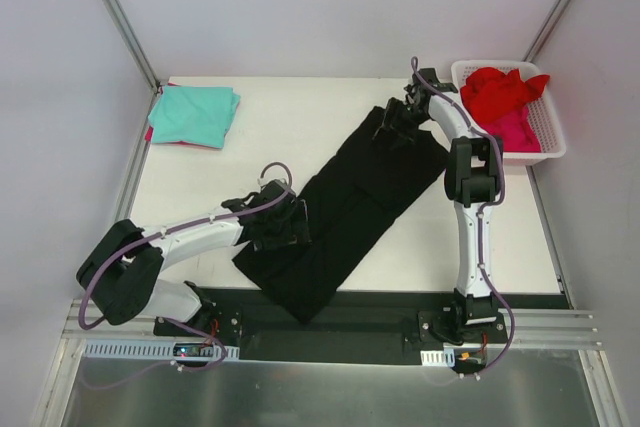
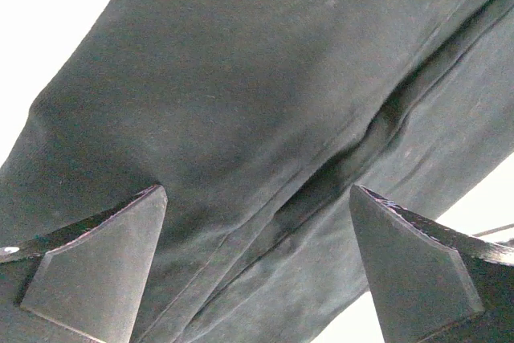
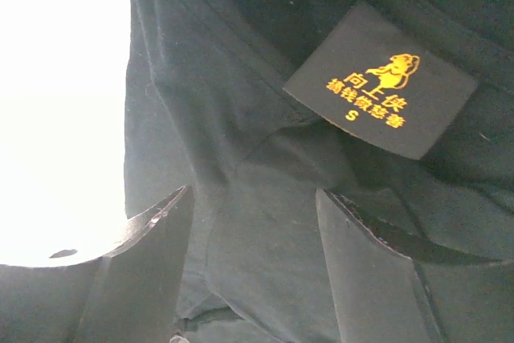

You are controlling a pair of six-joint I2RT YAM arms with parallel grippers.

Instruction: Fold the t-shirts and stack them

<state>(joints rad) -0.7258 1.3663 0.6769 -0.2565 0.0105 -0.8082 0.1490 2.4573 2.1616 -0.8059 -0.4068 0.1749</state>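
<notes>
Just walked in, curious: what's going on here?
Two robot arms are folding a black t-shirt, laid in a long diagonal strip. The left hand hovers open over its near end; the right hand sits open at the collar label. A folded teal shirt lies far left; a red shirt and a pink shirt lie in the basket.

free — bare table [image 1: 300, 117] far-centre | blocked — basket [image 1: 550, 135] far right, teal shirt [image 1: 195, 112] far left

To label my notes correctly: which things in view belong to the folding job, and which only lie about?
Belong to the job:
- black t-shirt, spread on the table
- folded teal t-shirt
- red t-shirt
- pink t-shirt

Only lying about:
- white basket, holding the red and pink ones
</notes>
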